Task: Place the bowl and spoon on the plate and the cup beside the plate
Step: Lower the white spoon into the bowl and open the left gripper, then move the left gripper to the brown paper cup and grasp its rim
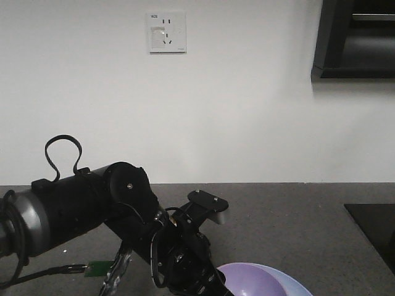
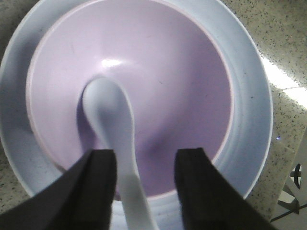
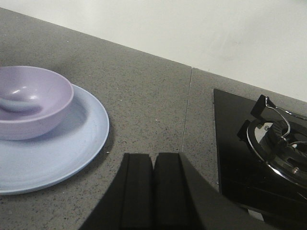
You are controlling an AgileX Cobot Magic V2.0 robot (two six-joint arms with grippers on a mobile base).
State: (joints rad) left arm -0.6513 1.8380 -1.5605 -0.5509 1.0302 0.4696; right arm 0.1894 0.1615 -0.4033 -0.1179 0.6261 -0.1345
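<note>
A: Surface and room?

B: Grey speckled tabletop point(image 1: 290, 222) running back to a plain white wall point(image 1: 247, 123). In the front view there is a socket point(image 1: 166, 32) on the wall, upper left of centre, and a dark unit point(image 1: 355, 37) in the upper right corner. A black hob point(image 3: 240, 143) is set into the tabletop at the right of the right wrist view, with a burner point(image 3: 278, 143) on it. A seam point(image 3: 187, 110) crosses the tabletop just left of the hob.

A: Task items?

B: The plate point(image 2: 254, 110) lies flat on the tabletop with the bowl point(image 2: 168, 81) upright on it. The spoon point(image 2: 108, 110) is in the bowl, scoop left of centre, handle over the rim toward the bottom of the left wrist view.

A: Grippers?

B: The left gripper point(image 2: 146, 155) is over the bowl's near rim, fingers apart, with the spoon handle between them. One finger is just beside the handle; I cannot tell if they touch. The right gripper point(image 3: 153, 157) has its fingers together, bottom centre of its view, over the tabletop between plate and hob.
</note>
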